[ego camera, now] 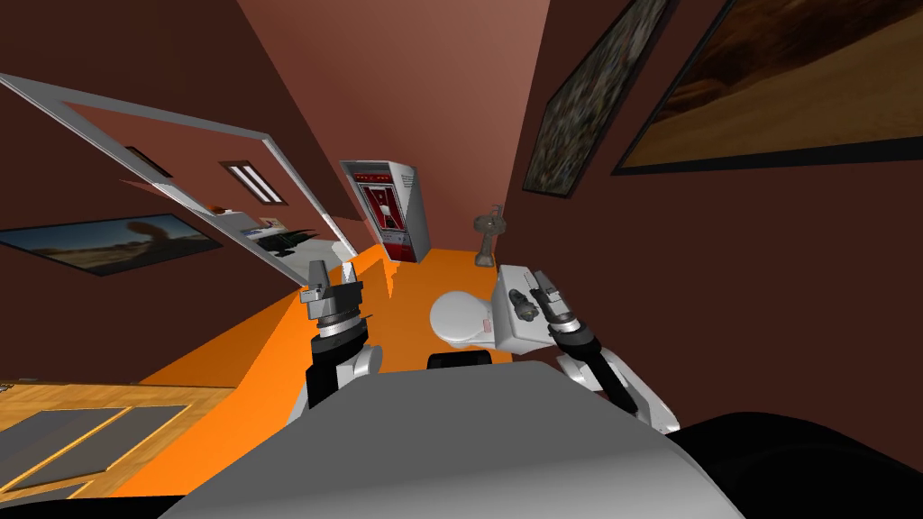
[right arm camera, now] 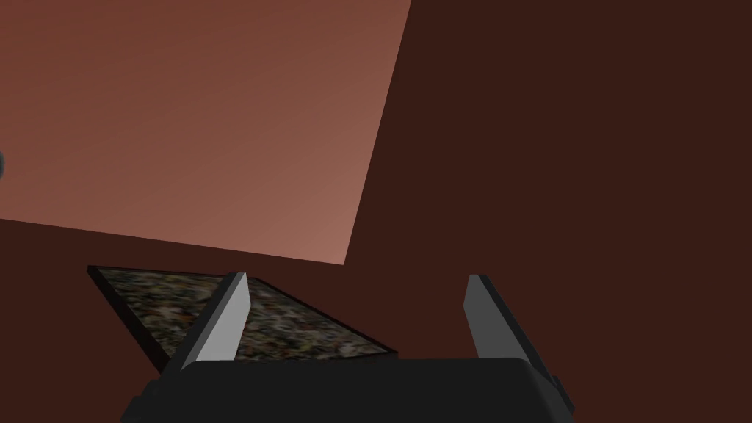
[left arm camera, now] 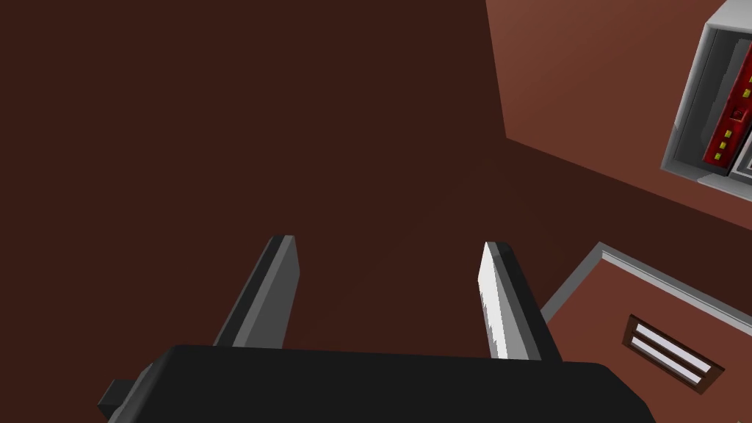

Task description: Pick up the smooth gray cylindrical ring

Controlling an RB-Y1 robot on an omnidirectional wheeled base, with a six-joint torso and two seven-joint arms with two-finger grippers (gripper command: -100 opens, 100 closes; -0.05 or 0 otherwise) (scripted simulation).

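A white toilet (ego camera: 461, 317) stands on the orange floor (ego camera: 261, 360) against the right wall, just ahead of me. On top of its tank (ego camera: 510, 335) lies a small grey rounded thing (ego camera: 521, 304); I cannot tell whether it is a ring. My right gripper (ego camera: 543, 282) hangs over the tank's right side, close beside that grey thing, and the right wrist view shows it (right arm camera: 356, 277) open, holding nothing. Left of the toilet bowl my left gripper (ego camera: 333, 268) is raised, pointing at the wall; its fingers (left arm camera: 389, 246) stand open with nothing between them.
A red and white cabinet (ego camera: 393, 209) stands at the far end of the orange floor. A brown-grey stand (ego camera: 488, 236) sits behind the toilet by the right wall. A grey-framed mirror (ego camera: 180, 185) hangs on the left wall. Wood with several grey panels (ego camera: 81, 441) lies at lower left.
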